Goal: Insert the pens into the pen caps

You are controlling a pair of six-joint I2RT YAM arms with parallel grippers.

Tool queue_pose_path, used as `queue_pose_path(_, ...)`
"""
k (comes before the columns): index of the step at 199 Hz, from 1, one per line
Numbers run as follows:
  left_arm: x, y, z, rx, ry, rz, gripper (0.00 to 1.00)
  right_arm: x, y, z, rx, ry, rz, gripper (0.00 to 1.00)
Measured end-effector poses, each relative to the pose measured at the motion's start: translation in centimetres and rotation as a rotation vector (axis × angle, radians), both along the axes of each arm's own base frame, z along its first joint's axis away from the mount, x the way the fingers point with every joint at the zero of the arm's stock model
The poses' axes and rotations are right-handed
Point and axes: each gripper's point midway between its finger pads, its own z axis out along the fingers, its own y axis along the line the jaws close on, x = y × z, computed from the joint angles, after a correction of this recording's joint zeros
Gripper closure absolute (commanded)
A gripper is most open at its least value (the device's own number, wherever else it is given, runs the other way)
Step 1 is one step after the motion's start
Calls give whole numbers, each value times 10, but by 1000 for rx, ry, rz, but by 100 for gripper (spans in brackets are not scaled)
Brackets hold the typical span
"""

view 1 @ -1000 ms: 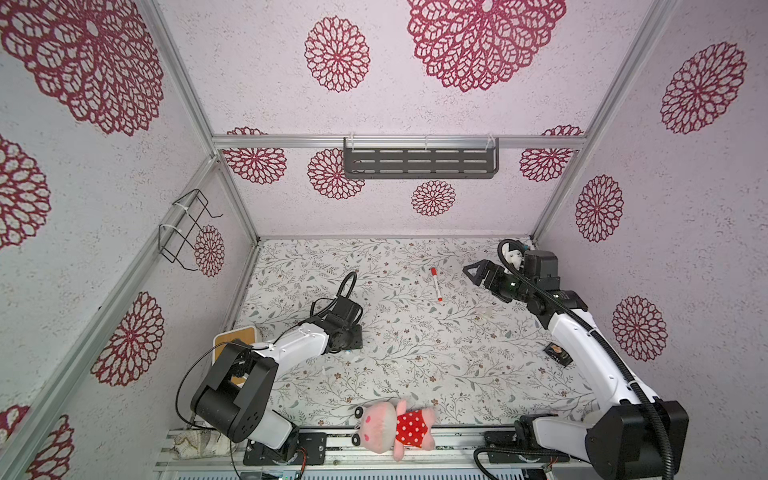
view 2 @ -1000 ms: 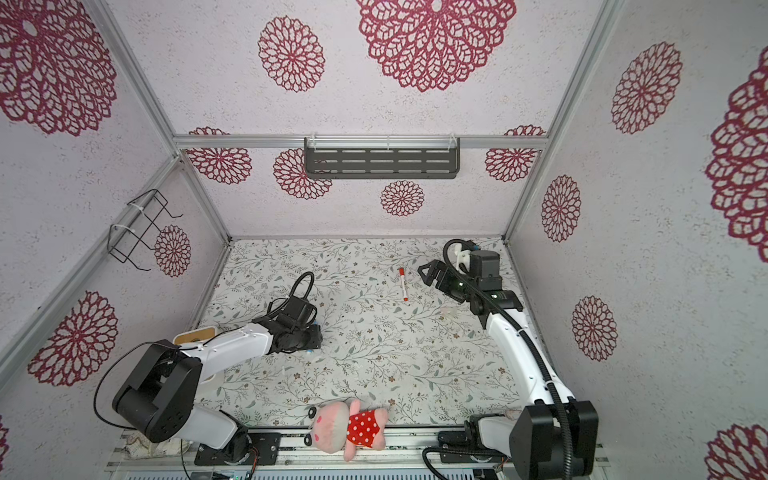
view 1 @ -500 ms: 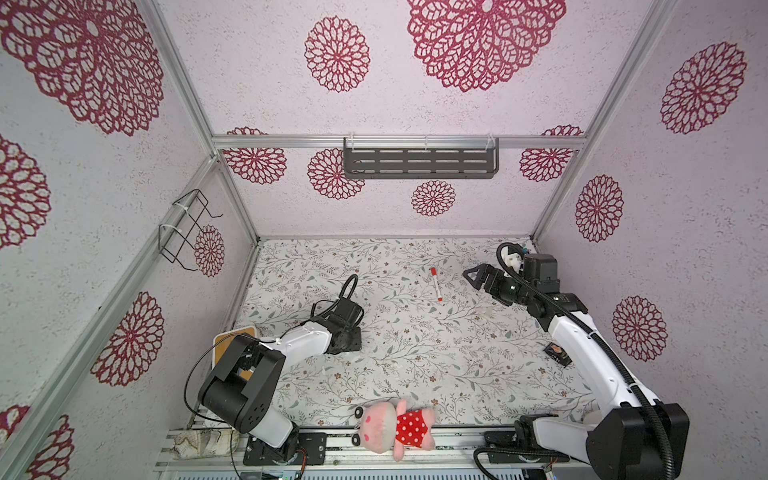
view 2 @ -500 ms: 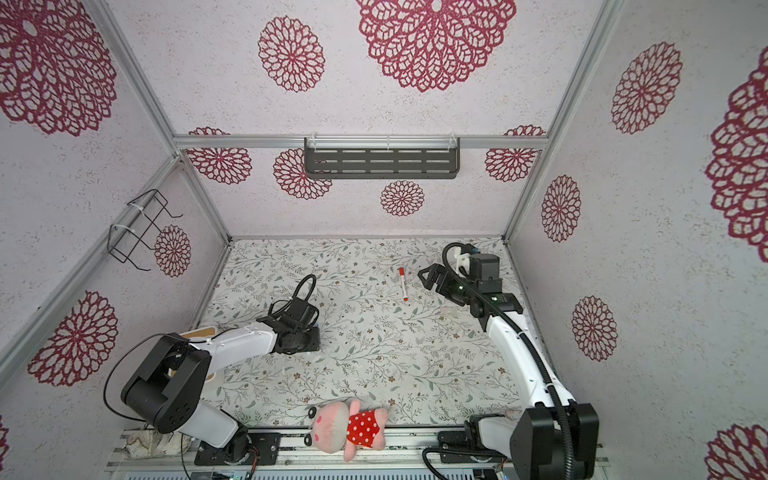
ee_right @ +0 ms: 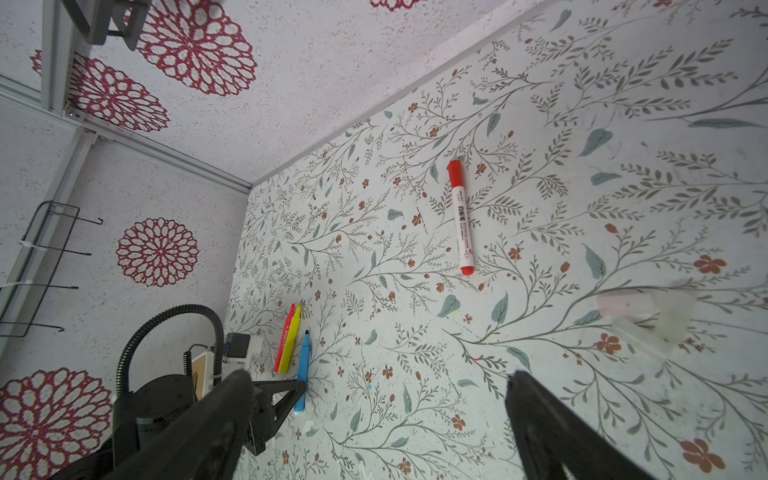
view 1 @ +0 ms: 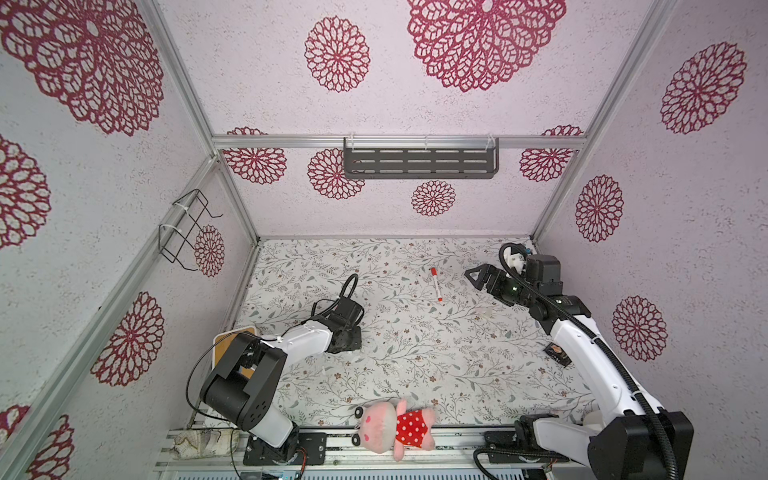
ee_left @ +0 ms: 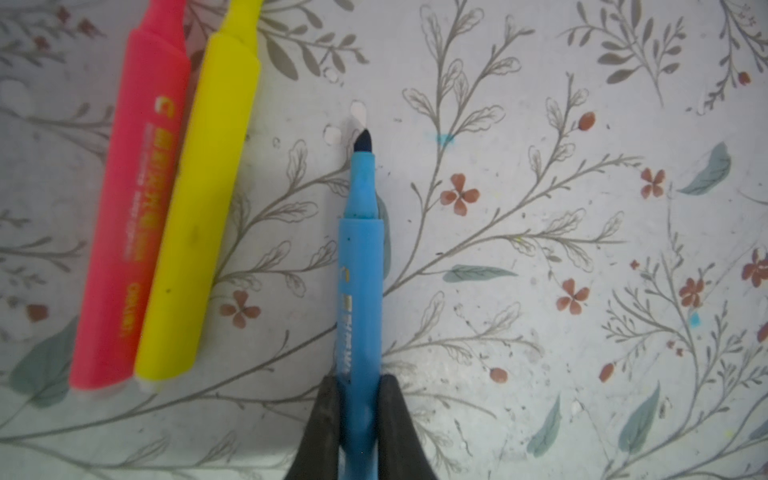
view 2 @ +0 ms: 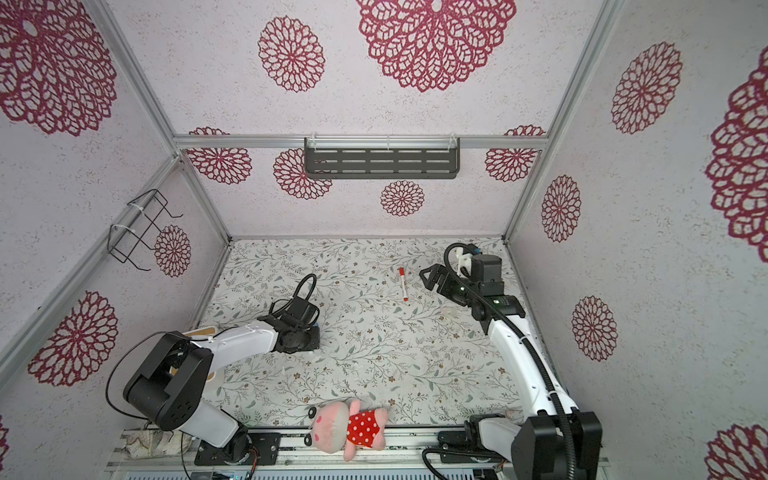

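Note:
In the left wrist view my left gripper (ee_left: pixel 359 382) is shut on the rear of the uncapped blue pen (ee_left: pixel 360 266), which lies on the flowered table with its dark tip pointing away. A pink pen (ee_left: pixel 129 216) and a yellow pen (ee_left: pixel 199 208) lie side by side close to it. In both top views the left gripper (view 1: pixel 353 334) sits low at centre left. My right gripper (view 1: pixel 473 276) hangs open at the far right. A white-barrelled pen with a red cap (ee_right: pixel 461 216) lies ahead of it. Pale, blurred pen caps (ee_right: pixel 640 316) lie near the right gripper.
A pink plush toy in a red dotted dress (view 1: pixel 395 424) lies at the front edge. A small dark object (view 1: pixel 559 355) sits by the right wall and a wooden board (view 1: pixel 232 336) under the left arm. The back wall carries a grey shelf (view 1: pixel 419 164), the left wall a wire rack (view 1: pixel 187 226).
My left gripper has closed onto the blue pen. The right gripper has stayed open and has hardly moved.

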Motion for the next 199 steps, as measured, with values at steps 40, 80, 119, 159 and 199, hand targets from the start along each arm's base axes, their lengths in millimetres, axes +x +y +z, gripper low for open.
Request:
queue_pose_path(40, 0, 0, 0, 4, 0, -8, 95, -1, -1, 2, -4, -5, -7, 2)
queue_pose_path(80, -2, 0, 3, 2, 5, -17, 96, -2, -2, 3, -3, -12, -7, 2)
queue_pose_path(119, -3, -6, 25, -46, -38, -36, 96, -10, -1, -10, -5, 13, 0, 2)
queue_pose_path(159, -4, -12, 42, -82, -72, -57, 96, -18, 6, -14, -14, 11, 36, 2)
queue_pose_path(199, -9, -22, 64, -157, -141, -94, 95, -46, 54, -17, -41, -20, 230, 2)
